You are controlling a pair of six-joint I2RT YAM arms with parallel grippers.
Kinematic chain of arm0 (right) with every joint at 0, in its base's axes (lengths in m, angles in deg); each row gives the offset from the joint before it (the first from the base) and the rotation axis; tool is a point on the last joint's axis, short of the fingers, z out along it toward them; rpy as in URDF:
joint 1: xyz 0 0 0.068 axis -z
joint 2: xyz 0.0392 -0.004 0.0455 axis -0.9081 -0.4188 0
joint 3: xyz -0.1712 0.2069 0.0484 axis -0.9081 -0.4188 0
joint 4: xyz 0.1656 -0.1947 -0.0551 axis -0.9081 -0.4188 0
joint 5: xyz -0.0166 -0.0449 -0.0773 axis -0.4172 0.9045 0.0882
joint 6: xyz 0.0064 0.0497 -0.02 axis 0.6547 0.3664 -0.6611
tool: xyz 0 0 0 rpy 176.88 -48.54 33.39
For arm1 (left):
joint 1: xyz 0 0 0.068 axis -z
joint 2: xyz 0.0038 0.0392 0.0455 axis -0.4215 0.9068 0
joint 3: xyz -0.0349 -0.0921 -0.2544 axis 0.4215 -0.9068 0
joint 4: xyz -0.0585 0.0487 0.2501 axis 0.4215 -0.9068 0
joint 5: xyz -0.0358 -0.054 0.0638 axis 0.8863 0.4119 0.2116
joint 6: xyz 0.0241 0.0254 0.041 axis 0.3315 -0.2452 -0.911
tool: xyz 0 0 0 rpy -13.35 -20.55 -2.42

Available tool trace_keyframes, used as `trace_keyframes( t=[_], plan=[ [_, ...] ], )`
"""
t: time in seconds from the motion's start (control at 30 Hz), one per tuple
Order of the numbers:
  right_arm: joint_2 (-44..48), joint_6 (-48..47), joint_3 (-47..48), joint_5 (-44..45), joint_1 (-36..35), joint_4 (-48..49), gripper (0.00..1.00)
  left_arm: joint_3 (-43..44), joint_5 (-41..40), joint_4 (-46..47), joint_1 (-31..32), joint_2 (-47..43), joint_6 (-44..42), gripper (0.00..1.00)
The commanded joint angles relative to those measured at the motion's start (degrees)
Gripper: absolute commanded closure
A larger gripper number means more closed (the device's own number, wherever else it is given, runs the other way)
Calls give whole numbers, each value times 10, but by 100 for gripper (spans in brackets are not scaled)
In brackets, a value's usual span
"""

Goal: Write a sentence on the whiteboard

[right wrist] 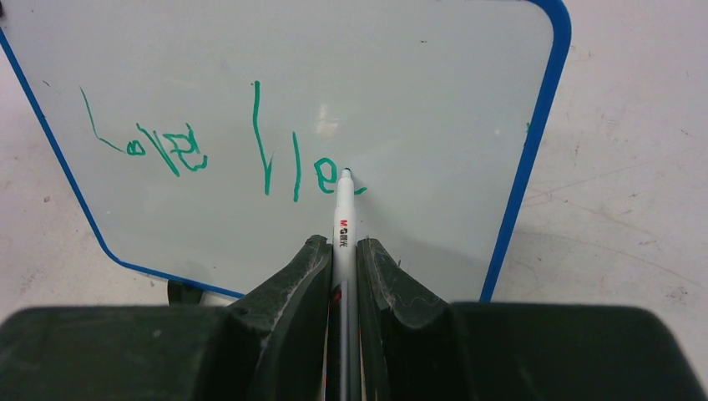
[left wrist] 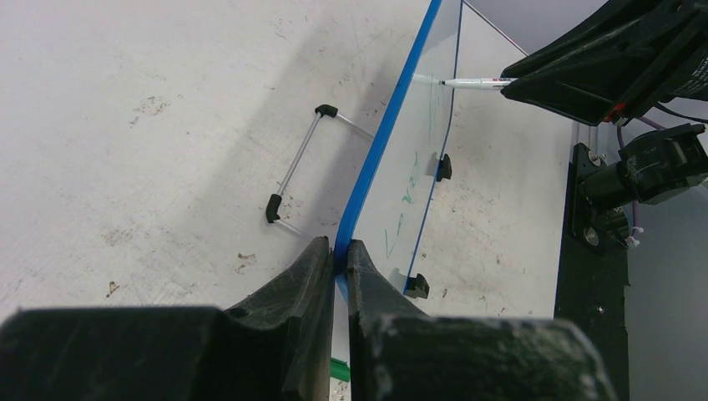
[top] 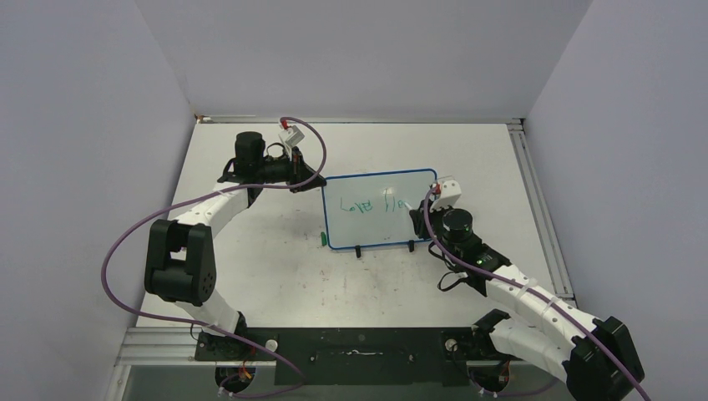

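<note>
The whiteboard stands upright mid-table with its blue rim and black feet; it also shows in the right wrist view. Green writing on it reads roughly "Love He", with a further stroke under the pen tip. My left gripper is shut on the board's blue edge at its left side. My right gripper is shut on a white marker, whose tip touches the board just right of the "e". The marker also shows in the left wrist view.
A green marker cap lies on the table by the board's near left corner. A wire stand sits behind the board. A metal rail runs along the table's right edge. Grey walls enclose three sides.
</note>
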Motion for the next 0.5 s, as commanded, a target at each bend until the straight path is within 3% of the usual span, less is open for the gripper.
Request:
trace_keyframes(
  t=[0.0, 0.47],
  plan=[
    [3, -1, 5, 33, -2, 52, 95, -4, -6, -7, 3, -19, -12, 100],
    [24, 17, -13, 44, -3, -5, 95, -2, -7, -7, 2, -18, -12, 100]
  ],
)
